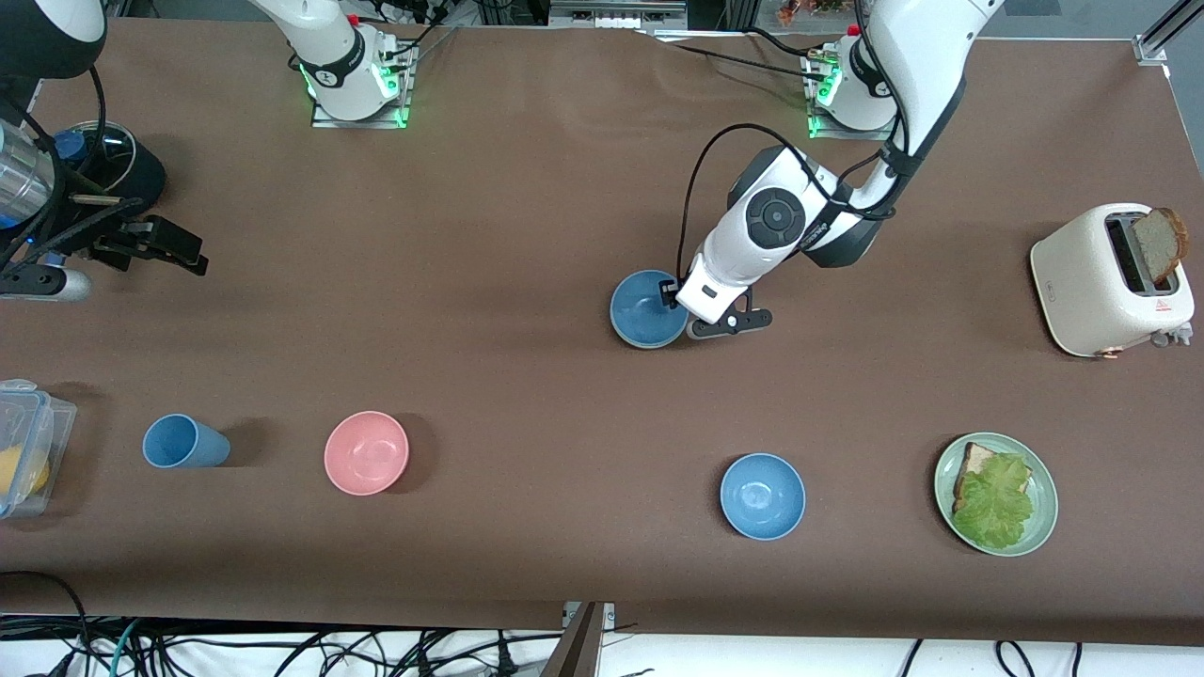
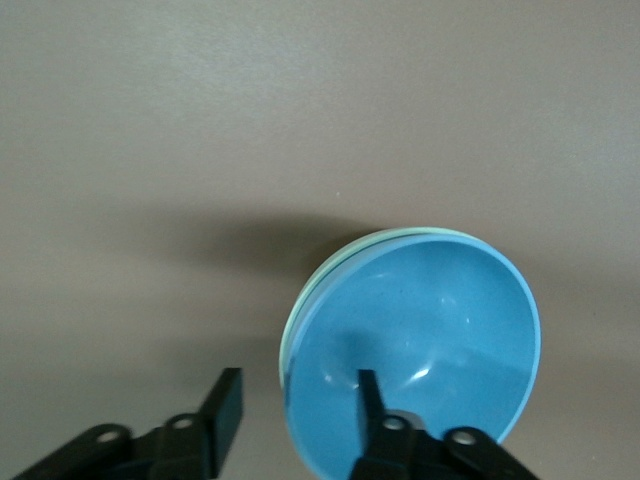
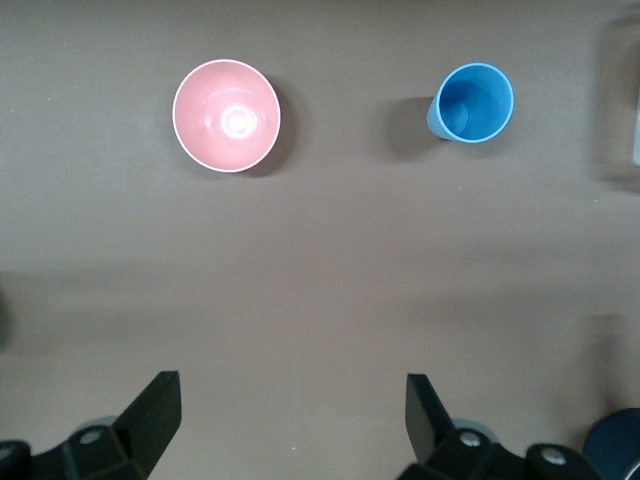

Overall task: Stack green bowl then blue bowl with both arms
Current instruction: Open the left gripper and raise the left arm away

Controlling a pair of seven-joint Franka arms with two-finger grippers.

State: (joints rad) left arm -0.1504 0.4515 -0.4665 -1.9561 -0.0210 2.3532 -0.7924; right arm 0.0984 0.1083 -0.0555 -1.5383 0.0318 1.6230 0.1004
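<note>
The blue bowl [image 1: 647, 307] sits nested in the green bowl, near the middle of the table. Only the green bowl's pale rim [image 2: 303, 296] shows around the blue bowl [image 2: 430, 330] in the left wrist view. My left gripper [image 1: 679, 303] is low over the stack's rim. It is open [image 2: 297, 378], with one finger inside the blue bowl and the other outside the rim. My right gripper [image 1: 183, 252] is open and empty [image 3: 290, 385], held over the right arm's end of the table.
A brighter sky-blue bowl [image 1: 762, 495], a pink bowl [image 1: 367, 452] and a blue cup [image 1: 183, 442] stand nearer the front camera. A green plate with a sandwich [image 1: 1042, 527] and a toaster [image 1: 1110, 282] are at the left arm's end. A clear container [image 1: 28, 442] is at the right arm's end.
</note>
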